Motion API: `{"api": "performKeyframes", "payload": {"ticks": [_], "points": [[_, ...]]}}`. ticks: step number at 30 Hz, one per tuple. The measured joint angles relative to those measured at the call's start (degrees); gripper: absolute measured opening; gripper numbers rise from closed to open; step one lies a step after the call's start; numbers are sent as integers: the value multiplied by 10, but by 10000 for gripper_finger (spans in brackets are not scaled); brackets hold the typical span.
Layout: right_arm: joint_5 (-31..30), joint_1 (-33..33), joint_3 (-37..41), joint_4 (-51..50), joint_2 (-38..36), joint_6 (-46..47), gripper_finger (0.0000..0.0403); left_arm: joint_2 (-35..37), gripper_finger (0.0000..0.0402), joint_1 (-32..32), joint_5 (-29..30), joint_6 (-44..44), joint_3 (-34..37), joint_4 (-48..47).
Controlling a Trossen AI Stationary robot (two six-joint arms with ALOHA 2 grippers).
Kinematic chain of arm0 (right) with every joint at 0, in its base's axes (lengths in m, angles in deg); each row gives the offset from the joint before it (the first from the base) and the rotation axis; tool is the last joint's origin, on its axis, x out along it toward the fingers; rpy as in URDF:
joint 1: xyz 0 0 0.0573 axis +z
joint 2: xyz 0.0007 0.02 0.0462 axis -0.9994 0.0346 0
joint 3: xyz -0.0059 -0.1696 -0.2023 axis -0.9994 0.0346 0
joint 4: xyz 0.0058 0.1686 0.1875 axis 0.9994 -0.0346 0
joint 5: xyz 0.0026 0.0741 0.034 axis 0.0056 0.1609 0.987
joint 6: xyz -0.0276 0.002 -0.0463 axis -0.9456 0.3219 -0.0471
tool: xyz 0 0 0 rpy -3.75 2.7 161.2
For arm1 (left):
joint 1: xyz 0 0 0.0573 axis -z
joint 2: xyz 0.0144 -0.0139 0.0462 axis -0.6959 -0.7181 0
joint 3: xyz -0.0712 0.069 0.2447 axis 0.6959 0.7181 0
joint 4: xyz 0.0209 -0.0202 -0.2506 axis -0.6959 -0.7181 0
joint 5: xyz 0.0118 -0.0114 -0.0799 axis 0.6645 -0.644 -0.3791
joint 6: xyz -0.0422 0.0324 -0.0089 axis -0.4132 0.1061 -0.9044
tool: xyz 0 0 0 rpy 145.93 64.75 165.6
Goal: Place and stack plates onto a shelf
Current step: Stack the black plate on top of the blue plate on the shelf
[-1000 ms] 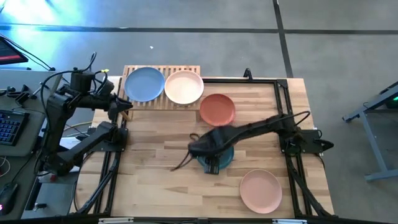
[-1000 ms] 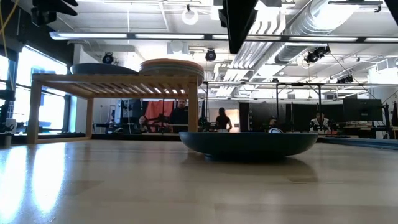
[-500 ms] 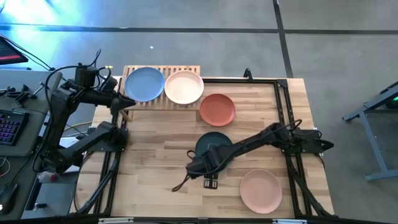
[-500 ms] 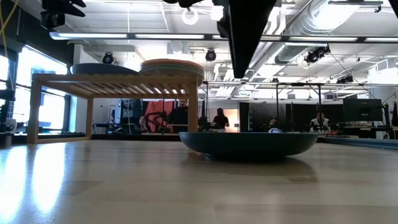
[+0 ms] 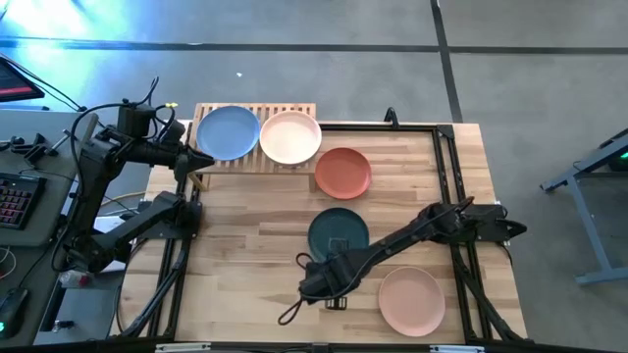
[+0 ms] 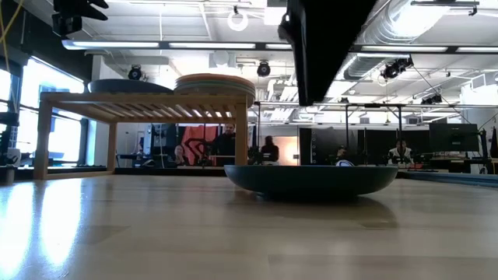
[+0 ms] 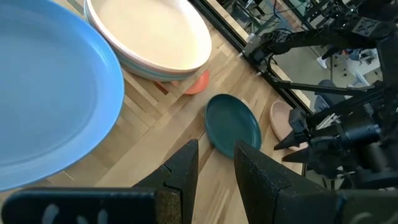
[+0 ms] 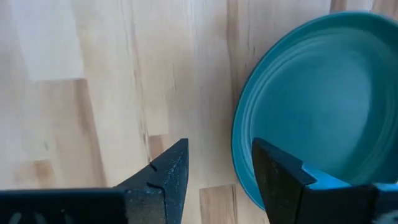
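High view puts your right end effector just beside the dark teal plate, fingers parted and empty, coming down for a rim grasp. Left end effector waits by the shelf, slightly open, holding nothing

Dark teal plate, pale wood tabletop

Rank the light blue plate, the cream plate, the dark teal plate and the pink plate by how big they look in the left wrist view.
1. light blue plate
2. cream plate
3. dark teal plate
4. pink plate, only partly visible

Nearness to the camera drives this order; from above they look alike.
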Motion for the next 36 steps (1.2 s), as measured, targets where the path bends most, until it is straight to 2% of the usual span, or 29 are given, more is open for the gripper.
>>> {"api": "performKeyframes", "payload": {"ticks": [10,24,27,32,33,36], "points": [[2,-6,0,-21,62,-16,154,0,90,0,0,0,0,0],[-10,-38,0,-23,96,-16,149,0,90,0,7,-1,0,-1],[-3,-39,0,-23,96,-16,119,0,90,0,11,-1,0,-1],[28,-40,0,-25,96,-6,20,0,90,0,11,-1,0,-1],[28,-40,0,-28,95,-2,11,0,90,0,11,-1,0,-1],[28,-40,0,-39,91,11,17,-2,90,0,11,0,0,-1]]}}
